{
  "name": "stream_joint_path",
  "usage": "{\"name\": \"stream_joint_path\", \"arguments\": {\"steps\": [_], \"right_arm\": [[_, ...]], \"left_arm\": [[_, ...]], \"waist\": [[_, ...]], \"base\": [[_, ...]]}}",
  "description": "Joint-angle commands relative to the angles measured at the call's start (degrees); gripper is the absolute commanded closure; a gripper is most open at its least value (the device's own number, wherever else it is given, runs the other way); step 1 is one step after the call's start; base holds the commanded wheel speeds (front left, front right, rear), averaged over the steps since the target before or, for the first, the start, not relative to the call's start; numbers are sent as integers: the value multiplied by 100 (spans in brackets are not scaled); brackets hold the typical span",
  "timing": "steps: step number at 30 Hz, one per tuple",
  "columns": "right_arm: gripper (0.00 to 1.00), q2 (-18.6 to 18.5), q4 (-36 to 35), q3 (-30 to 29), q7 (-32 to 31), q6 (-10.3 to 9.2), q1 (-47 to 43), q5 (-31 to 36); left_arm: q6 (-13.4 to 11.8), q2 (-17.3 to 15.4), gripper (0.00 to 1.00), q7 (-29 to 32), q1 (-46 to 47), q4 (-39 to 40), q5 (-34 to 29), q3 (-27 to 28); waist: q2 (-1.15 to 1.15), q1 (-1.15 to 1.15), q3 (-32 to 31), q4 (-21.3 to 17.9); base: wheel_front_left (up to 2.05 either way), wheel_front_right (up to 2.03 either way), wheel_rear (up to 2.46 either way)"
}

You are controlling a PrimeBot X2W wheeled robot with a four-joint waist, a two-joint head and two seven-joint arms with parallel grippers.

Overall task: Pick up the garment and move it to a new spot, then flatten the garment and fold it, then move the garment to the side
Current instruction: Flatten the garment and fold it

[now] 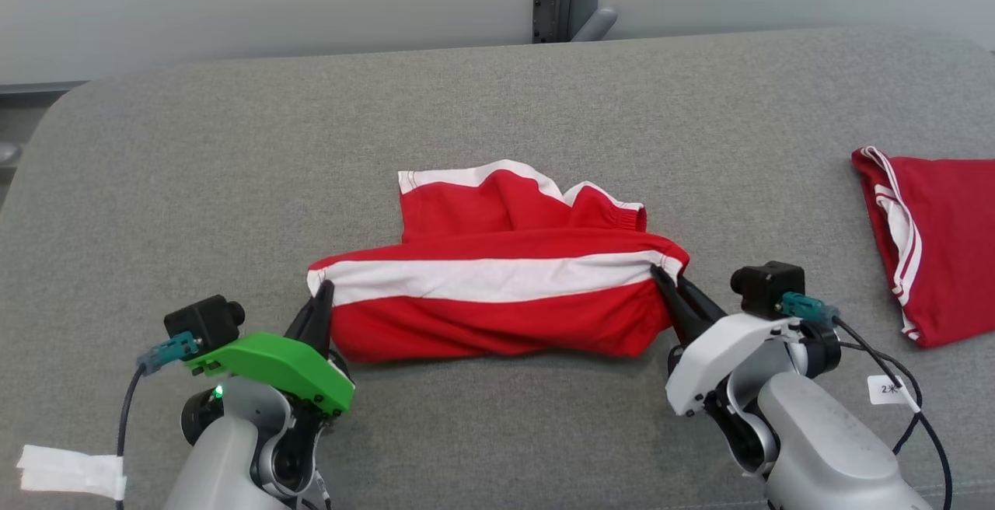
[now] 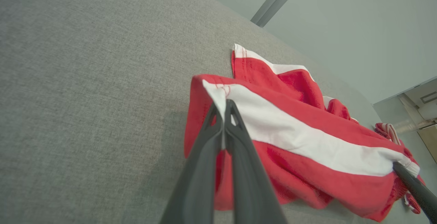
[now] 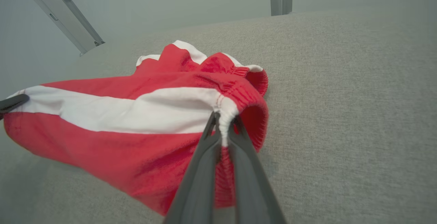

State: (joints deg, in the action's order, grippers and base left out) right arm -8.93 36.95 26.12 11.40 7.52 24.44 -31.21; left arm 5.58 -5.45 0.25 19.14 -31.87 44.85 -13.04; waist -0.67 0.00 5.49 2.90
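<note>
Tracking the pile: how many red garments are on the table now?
2. One garment lies in the middle, pinched at both ends by the left end effector and the right end effector. A second garment lies far right, partly cut off by the frame.

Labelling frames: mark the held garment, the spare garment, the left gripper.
held garment (image 1: 497, 281), head view, white stripe.
spare garment (image 1: 950, 239), head view, red panel.
left gripper (image 2: 224, 105), left wrist view, between fingertips.
</note>
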Motion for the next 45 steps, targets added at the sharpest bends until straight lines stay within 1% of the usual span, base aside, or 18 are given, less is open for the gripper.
{"name": "stream_joint_path", "arguments": {"steps": [1, 2, 7, 10, 14, 19, 24, 26, 29, 32, 36, 40, 45], "right_arm": [[100, -70, -124, -68, 74, -7, 73, -58], [100, -70, -124, -68, 74, -7, 73, -58], [100, -270, -582, -250, 147, -8, 54, -97], [100, -378, -1021, -371, 102, -8, -38, -113], [100, -522, -1803, -548, -69, -8, -212, -201], [100, -735, -3115, -851, -452, -8, -460, -222], [100, -868, -4397, -1244, -1017, -7, -629, -168], [100, -867, -4767, -1361, -1283, -7, -646, -202], [100, -890, -5072, -1490, -1642, -7, -519, -197], [100, -865, -5022, -1460, -1904, -7, -309, -234], [100, -853, -4541, -1210, -2096, -7, 156, -268], [100, -794, -3762, -877, -2096, -7, 989, -226], [100, -571, -2444, -528, -1692, -6, 2441, 35]], "left_arm": [[48, -86, 100, -162, -125, 199, 30, 65], [48, -86, 100, -162, -125, 199, 30, 65], [96, -211, 100, -465, -318, 916, 81, 147], [78, -281, 100, -571, -440, 1465, 90, 224], [-51, -385, 100, -565, -596, 2304, 55, 300], [-267, -502, 100, -411, -654, 3455, 10, 363], [-482, -563, 100, -157, -397, 4494, 10, 398], [-558, -598, 100, -4, -247, 4774, 16, 384], [-648, -694, 100, 231, 29, 4942, -54, 347], [-656, -765, 100, 428, 336, 4799, -70, 281], [-606, -864, 100, 611, 820, 4285, -162, 213], [-548, -959, 100, 739, 1537, 3591, -294, 154], [-436, -1058, 100, 754, 2853, 2532, -636, 46]], "waist": [[67, 0, -70, -24], [67, 0, -70, -24], [67, 0, -255, -81], [67, 0, -399, -122], [67, 0, -591, -191], [67, 0, -739, -278], [67, 0, -819, -346], [67, 0, -827, -361], [67, 0, -806, -375], [67, 0, -737, -376], [67, 0, -565, -355], [67, 0, -202, -309], [67, 0, 403, -197]], "base": [[0, 0, 0], [0, 0, 0], [0, 0, 0], [0, 0, 0], [0, 0, 0], [0, 0, 0], [0, 0, 0], [0, 0, 0], [0, 0, 0], [0, 0, 0], [0, 0, 0], [0, 0, 0], [0, 0, 0]]}}
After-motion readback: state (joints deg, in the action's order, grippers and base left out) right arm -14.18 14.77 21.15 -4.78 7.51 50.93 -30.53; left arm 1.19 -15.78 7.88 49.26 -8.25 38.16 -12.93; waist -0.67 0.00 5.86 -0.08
